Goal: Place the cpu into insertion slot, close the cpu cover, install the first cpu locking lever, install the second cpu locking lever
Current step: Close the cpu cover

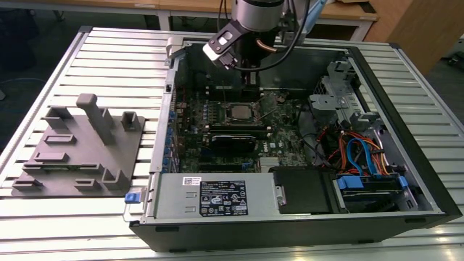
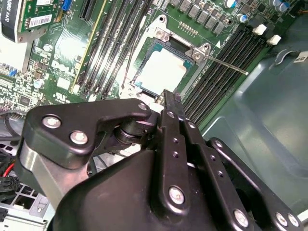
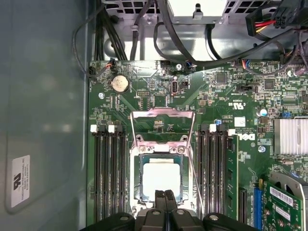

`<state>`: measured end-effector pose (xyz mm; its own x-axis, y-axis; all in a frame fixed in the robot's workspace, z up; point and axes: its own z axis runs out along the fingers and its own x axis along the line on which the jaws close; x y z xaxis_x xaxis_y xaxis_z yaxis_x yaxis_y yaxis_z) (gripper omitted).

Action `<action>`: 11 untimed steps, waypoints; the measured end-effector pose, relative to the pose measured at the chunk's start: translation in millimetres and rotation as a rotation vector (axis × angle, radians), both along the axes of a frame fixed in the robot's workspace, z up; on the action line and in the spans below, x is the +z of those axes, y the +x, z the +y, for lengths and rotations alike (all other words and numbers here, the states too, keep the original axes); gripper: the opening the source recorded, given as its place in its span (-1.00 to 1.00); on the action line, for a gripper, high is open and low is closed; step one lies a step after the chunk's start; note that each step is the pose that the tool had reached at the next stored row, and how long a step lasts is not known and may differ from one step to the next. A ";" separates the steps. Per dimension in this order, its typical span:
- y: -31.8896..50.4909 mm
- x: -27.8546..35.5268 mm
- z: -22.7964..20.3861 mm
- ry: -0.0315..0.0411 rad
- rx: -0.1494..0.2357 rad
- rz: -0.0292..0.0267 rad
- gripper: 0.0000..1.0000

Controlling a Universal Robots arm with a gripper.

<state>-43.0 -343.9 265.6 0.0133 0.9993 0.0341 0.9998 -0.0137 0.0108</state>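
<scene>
The cpu point(image 3: 161, 175) lies flat in the insertion slot point(image 3: 136, 183), so I judge closing the cpu cover point(image 3: 163, 113) to be the step in hand; that frame stands swung back off the socket, and a locking lever point(image 2: 226, 65) juts free; lowering the frame calls for a gentle push that leaves the chip undisturbed; my claw point(image 3: 165, 193) is pinched closed, empty, poised at the chip's edge; whether it touches, I cannot tell.

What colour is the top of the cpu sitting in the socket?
The cpu has a pale silver-grey top, plain with no pattern. It shows best in the first wrist view.
</scene>
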 end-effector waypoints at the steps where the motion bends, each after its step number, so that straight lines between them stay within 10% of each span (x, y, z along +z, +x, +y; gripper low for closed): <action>1: 0.0 0.8 0.0 -0.0001 0.000 0.0000 -0.80; 11: 0.0 5.3 0.0 -0.0005 0.000 -0.0002 -0.80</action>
<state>-42.9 -343.8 270.9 0.0132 0.9993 0.0336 0.9998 -0.0136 0.0110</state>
